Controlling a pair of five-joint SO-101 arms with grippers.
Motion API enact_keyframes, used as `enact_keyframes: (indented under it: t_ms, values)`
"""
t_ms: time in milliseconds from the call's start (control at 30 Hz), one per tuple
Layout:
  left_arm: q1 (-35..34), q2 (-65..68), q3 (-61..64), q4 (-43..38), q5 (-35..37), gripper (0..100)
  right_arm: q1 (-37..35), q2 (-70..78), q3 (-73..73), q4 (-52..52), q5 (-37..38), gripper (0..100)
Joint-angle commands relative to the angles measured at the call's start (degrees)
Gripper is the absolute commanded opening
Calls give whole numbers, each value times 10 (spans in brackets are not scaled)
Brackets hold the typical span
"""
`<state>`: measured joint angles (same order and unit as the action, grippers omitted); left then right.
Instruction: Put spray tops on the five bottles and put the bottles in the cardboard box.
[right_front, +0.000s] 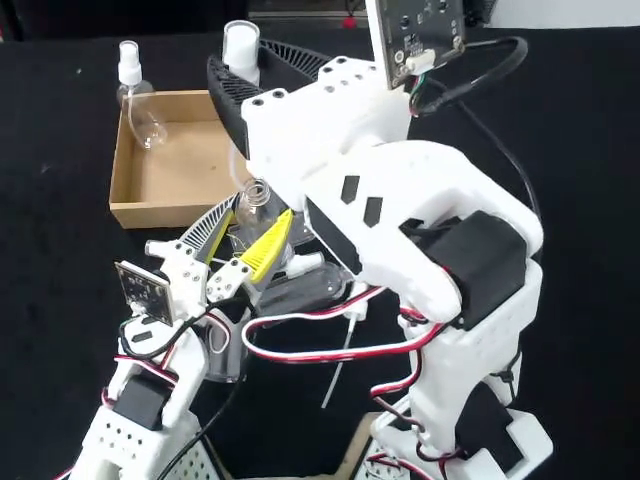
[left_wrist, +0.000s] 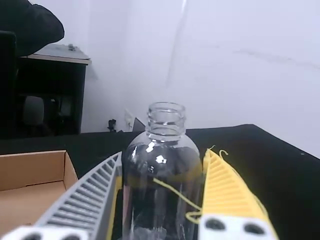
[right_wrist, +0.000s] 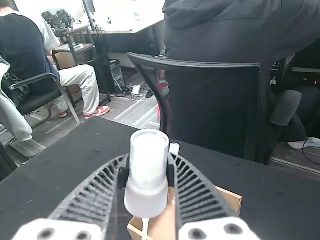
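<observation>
Left gripper (left_wrist: 164, 165) is clamped on the bottle (left_wrist: 166, 120) at its body (probably light and slick; neck left free). Right gripper (right_wrist: 147, 175) pinches the stiff spray top (right_wrist: 148, 150), at the bottle's twelve o'clock.

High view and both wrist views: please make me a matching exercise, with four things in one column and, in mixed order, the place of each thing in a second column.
Things
1. uncapped bottle
2. spray top
3. capped bottle
4. cardboard box

Places
A. between the fingers of the right pincer
B. on the black table
C. inside the cardboard box, at a corner
D. between the fingers of the left pincer

Pairs: 1-D, 2-A, 3-C, 4-B.
</observation>
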<state>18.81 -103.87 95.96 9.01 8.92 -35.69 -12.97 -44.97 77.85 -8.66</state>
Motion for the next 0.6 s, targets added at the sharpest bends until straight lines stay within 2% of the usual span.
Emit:
enact_keyframes:
  t_ms: [0,300,567]
  values:
    - [-6,-7,14,1,-8,188,-8,-19,-5,-9,4,12]
    - [-6,-7,14,1,-6,188,-7,-16,-6,-11,4,12]
    - [-2,-7,14,-4,-4,188,32,-15,-5,-13,4,12]
